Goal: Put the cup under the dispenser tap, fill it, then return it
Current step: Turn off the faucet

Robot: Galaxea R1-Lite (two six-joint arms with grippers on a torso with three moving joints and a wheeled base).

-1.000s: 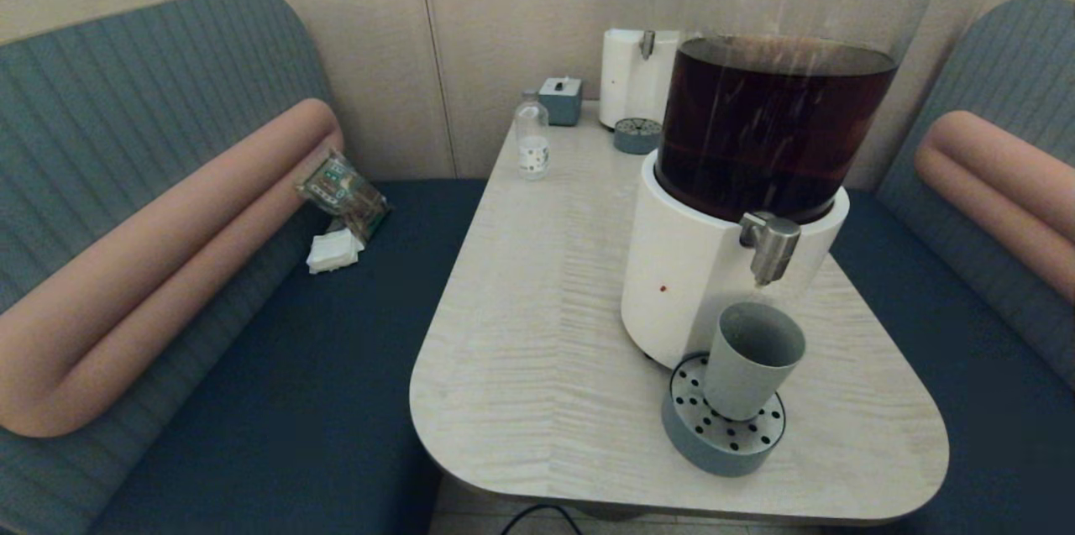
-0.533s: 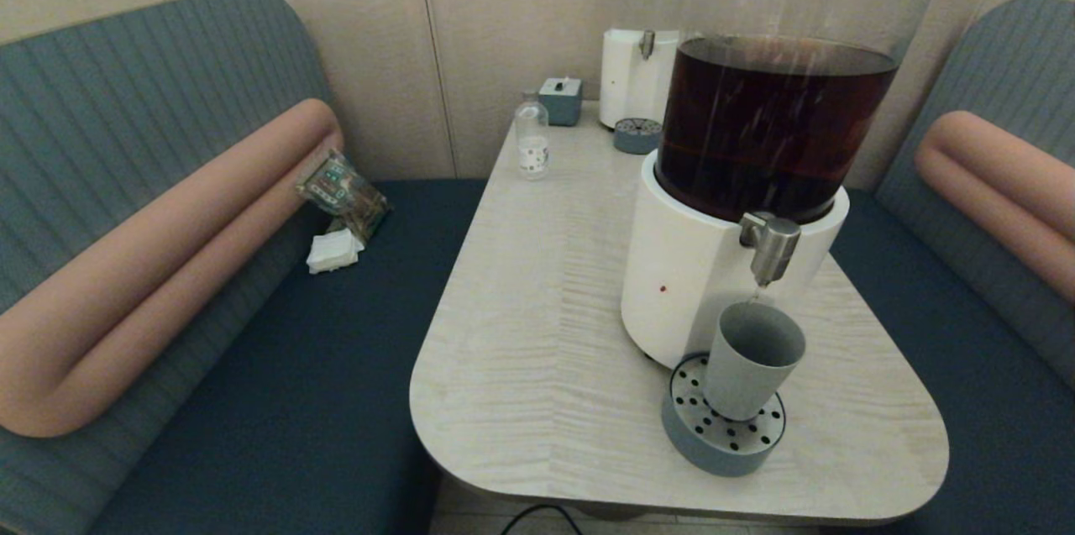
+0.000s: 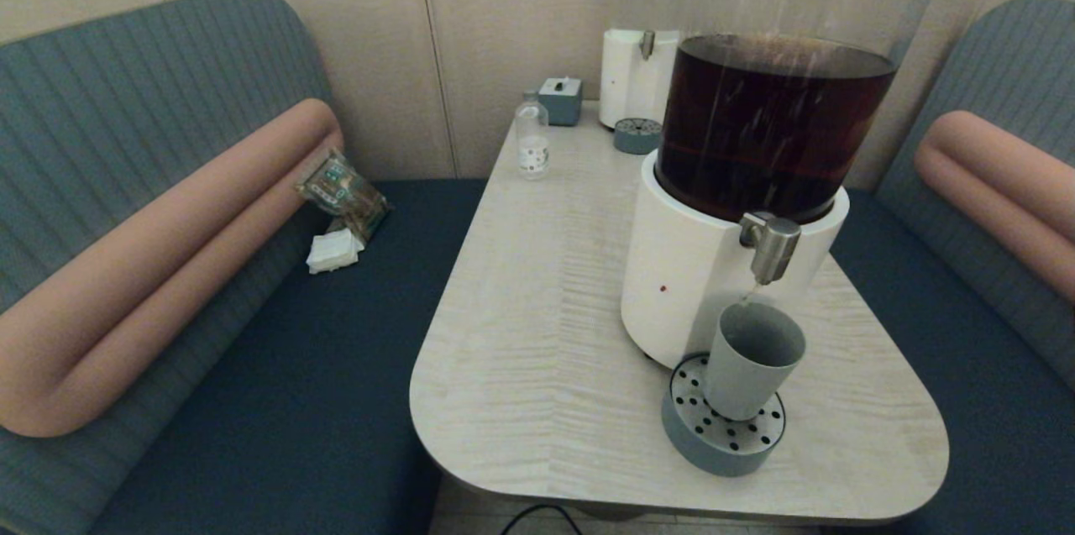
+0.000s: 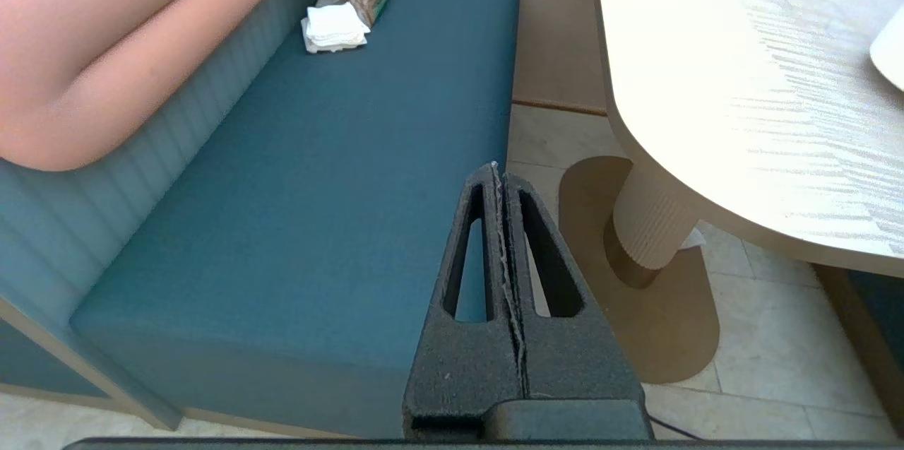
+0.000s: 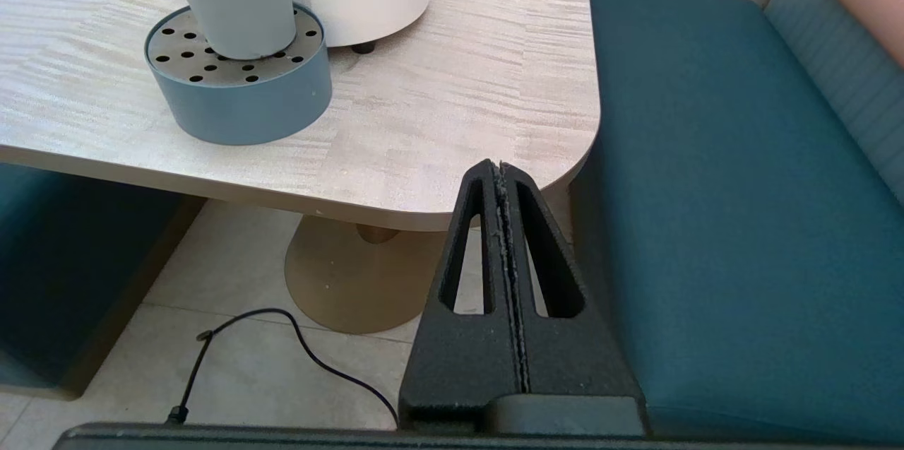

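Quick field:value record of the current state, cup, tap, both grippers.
cup: upright on the perforated drip tray, below the tap, held by nothing
dispenser tap: thin stream falling into the cup
dispenser tank: dark brown liquid
left gripper: shut, empty, parked low beside the table, over the bench seat
right gripper: shut, empty, parked below the table edge

pale table [image 3: 537, 333] bears two dispensers [image 3: 722, 266], bottle [image 3: 532, 140].
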